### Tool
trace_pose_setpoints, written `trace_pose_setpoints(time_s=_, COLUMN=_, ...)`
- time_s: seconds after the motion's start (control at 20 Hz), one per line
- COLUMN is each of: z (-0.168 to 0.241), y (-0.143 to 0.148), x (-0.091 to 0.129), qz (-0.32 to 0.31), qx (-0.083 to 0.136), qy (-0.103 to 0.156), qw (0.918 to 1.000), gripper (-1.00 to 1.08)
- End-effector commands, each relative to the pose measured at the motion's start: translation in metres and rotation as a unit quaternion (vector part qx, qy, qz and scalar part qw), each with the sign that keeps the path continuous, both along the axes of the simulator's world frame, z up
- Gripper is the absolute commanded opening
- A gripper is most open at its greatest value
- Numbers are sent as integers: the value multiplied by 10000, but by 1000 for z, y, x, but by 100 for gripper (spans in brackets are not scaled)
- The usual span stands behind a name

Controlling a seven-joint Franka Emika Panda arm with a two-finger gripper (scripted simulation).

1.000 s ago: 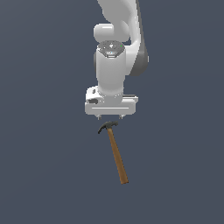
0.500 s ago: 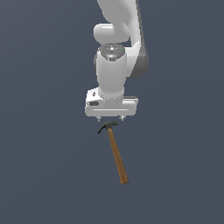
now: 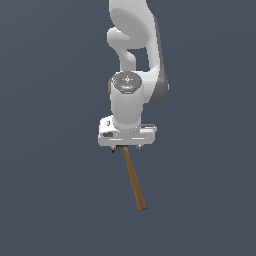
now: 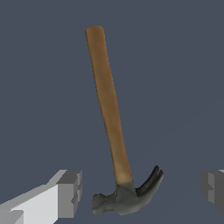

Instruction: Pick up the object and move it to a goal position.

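Note:
The hammer (image 3: 134, 180) lies on the dark grey floor, its brown wooden handle pointing toward the exterior view's lower right. Its dark grey head is mostly hidden under my hand there. In the wrist view the hammer (image 4: 109, 105) shows whole, with head and claw low between my fingers. My gripper (image 3: 126, 147) is right over the head and open. In the wrist view the gripper (image 4: 140, 192) has one finger (image 4: 65, 194) on one side of the head and the other at the frame's edge, neither touching it.
Only the plain dark grey floor (image 3: 50, 200) surrounds the hammer. No goal marker shows.
My arm has come down; the hand now sits over the hammer's head, which showed below it before. The hammer has not moved.

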State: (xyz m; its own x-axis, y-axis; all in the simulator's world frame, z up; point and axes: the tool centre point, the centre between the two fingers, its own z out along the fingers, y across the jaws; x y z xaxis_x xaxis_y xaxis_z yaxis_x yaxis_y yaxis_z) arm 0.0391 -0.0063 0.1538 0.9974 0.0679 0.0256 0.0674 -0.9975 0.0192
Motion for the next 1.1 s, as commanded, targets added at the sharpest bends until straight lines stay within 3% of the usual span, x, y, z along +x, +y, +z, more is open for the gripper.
trace_pose_setpoints(time_s=0.0, z=-17, y=0, x=9, qz=55, qx=10, qy=31, qw=10000, gripper=100)
trace_pose_setpoints(time_s=0.5, z=-72, y=0, x=34, qz=221, qx=66, qy=116, qw=9997, gripper=100)
trace_pose_setpoints(time_s=1.05, z=-88, y=-1, x=38, qz=254, qx=82, qy=141, qw=9995, gripper=100)
